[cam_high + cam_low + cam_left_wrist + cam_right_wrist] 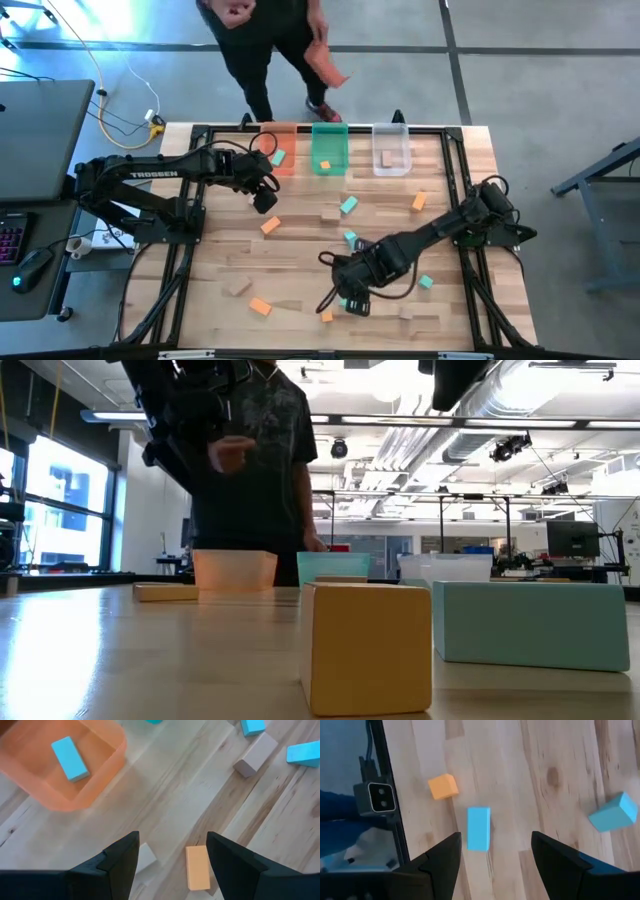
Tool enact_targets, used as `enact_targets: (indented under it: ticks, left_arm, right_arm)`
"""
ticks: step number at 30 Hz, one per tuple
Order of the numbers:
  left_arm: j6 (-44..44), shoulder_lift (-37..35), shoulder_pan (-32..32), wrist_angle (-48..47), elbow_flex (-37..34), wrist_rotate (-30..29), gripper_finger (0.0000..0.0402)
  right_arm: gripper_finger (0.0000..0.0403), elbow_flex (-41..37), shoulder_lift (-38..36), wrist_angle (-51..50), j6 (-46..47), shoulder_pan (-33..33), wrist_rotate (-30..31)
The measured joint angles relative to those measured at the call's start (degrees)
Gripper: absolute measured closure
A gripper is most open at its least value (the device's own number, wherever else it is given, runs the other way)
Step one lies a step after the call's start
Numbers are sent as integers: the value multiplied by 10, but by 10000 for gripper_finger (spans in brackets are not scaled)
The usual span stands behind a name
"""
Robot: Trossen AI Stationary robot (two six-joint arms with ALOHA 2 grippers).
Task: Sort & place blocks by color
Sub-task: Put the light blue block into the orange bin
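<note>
Three trays sit along the table's (300, 260) far edge: orange tray (279, 150), green tray (329, 149), clear tray (391, 150); a person (265, 50) stands just behind them

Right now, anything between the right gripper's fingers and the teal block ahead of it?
Nothing. In the right wrist view the right gripper is open, and only bare tabletop separates it from the teal block.

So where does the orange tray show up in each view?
High view: orange tray, leftmost of three trays at the table's far edge, a teal block inside.
Low view: left of centre, before the person.
Left wrist view: upper left.
Right wrist view: not in it.
Shared landmark: the teal block.
</note>
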Motion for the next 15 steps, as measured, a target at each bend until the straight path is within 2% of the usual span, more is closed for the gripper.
enact_targets:
  ticks: [15]
  left_arm:
    - [-16,0,-6,2,0,0,181]
  right_arm:
    - [176,0,48,34,-3,43,30]
